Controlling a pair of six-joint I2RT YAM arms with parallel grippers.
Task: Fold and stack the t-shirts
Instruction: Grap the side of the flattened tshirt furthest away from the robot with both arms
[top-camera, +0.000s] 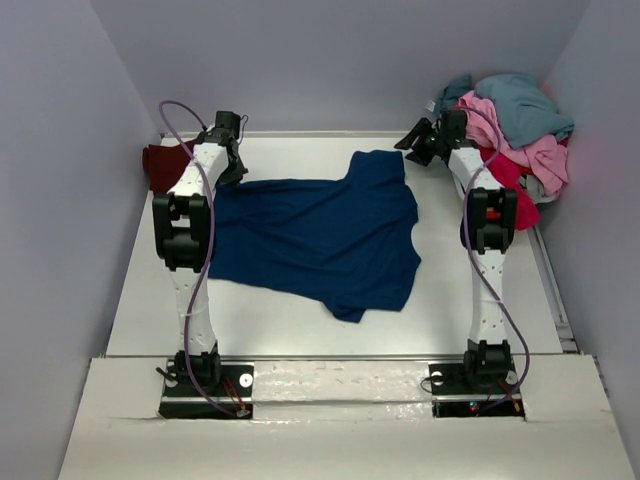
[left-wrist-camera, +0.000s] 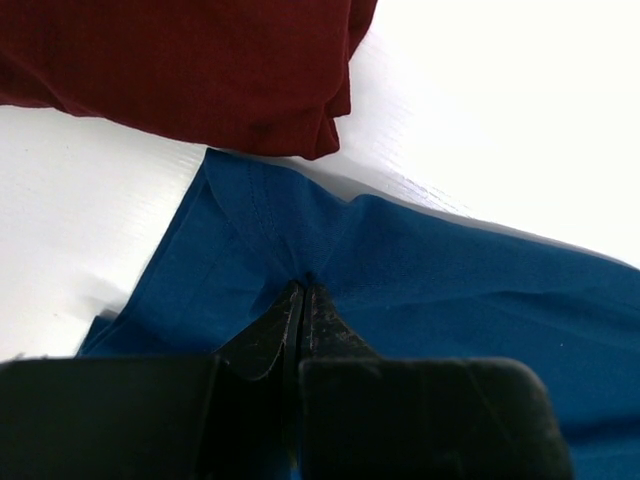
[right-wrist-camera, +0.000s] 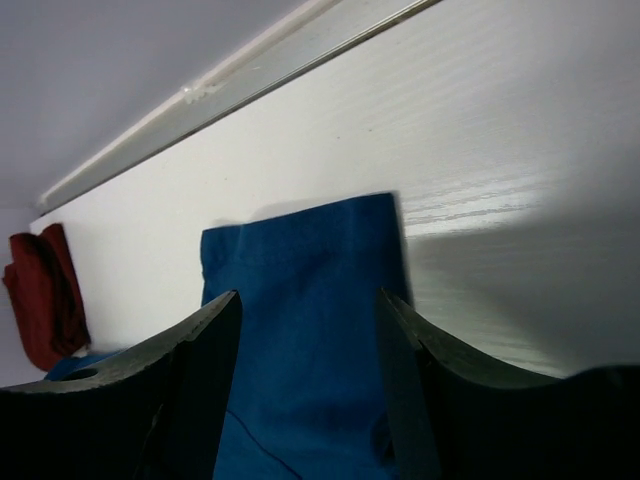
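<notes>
Centrally, navy t-shirt (top-camera: 310, 235) across white table (top-camera: 260, 325)

The left arm (top-camera: 192, 285) and the right arm (top-camera: 483, 300) are both thin and white with a chunky black block in the middle, and the block on the right one has a small red mark (top-camera: 492, 213). A thin purple cable (top-camera: 209, 225) runs along each arm, and each arm stands on a flat black base (top-camera: 200, 392) at the bottom of the top picture. The left gripper (left-wrist-camera: 303, 295) has scuffed black fingers with thin tips, and the right gripper (right-wrist-camera: 310, 300) has wide, smooth black fingers (right-wrist-camera: 200, 345) with curved edges.
</notes>
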